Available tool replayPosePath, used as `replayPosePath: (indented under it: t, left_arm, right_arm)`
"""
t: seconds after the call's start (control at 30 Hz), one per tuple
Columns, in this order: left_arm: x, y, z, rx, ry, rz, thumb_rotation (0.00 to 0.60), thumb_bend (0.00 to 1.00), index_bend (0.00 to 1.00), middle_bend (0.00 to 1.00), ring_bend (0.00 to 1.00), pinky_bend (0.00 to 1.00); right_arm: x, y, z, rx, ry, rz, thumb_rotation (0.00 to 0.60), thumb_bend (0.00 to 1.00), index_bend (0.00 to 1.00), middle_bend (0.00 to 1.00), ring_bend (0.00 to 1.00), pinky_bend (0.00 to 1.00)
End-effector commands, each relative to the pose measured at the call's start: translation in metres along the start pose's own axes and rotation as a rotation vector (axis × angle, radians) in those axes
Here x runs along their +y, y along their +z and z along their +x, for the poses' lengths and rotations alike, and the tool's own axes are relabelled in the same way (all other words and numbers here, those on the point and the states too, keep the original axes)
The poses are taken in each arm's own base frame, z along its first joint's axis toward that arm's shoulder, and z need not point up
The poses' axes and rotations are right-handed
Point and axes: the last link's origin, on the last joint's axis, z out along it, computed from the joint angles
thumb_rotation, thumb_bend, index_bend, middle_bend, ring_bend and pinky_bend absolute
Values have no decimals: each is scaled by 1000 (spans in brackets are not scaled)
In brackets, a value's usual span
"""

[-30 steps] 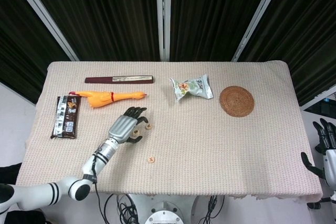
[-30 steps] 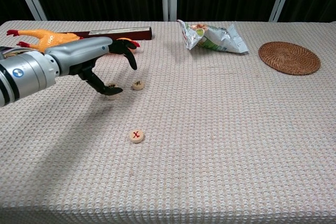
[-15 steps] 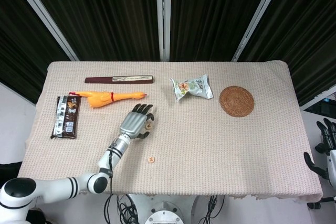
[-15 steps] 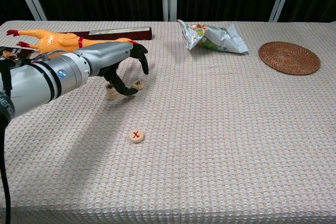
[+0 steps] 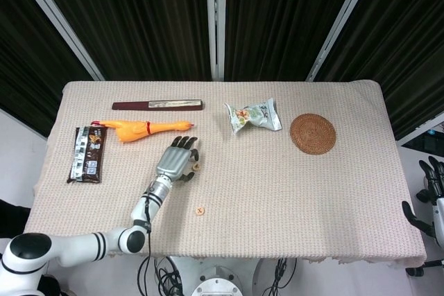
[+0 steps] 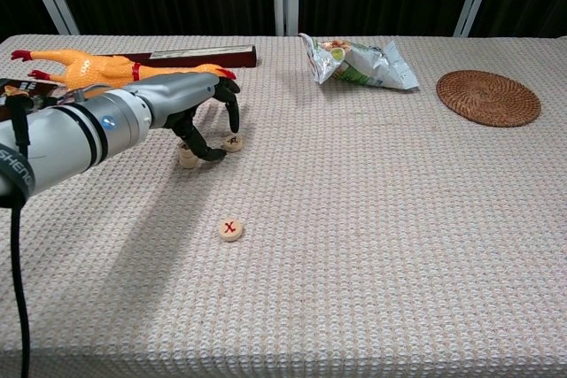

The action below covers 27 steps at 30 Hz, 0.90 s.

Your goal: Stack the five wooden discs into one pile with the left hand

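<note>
The left hand (image 6: 199,117) hangs over a small pile of discs (image 6: 187,156), fingers curled down, holding nothing that I can see. One disc (image 6: 233,142) lies just beside, another disc (image 6: 230,229) lies apart, nearer.

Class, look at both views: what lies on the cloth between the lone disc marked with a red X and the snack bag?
Nothing: in the chest view, only bare cloth lies between the lone disc and the snack bag.

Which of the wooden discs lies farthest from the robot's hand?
The disc with the red cross, lying alone toward the table's front. The others sit under the left hand.
</note>
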Motion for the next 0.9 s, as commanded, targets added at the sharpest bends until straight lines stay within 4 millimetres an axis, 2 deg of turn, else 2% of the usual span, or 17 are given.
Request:
replayPosePath:
  t: [0.03,0.4,0.9]
  left_arm:
    - [0,0,0,-2,-1,1,600,283,430,54,0,0]
    - [6,1,-2,-4,-25,-13,600,283,426,57,0,0]
    - [7,5,-5,-6,-40,-8,600,298,476,79,0,0]
  right_arm:
    - [0,0,0,-1,-1,0,600,281,0,0,0,0]
    - [0,0,0,-4,-1,-1,600,280,0,0,0,0]
    - [0,0,-1,-6,-3,2,600,281,0,0,0,0]
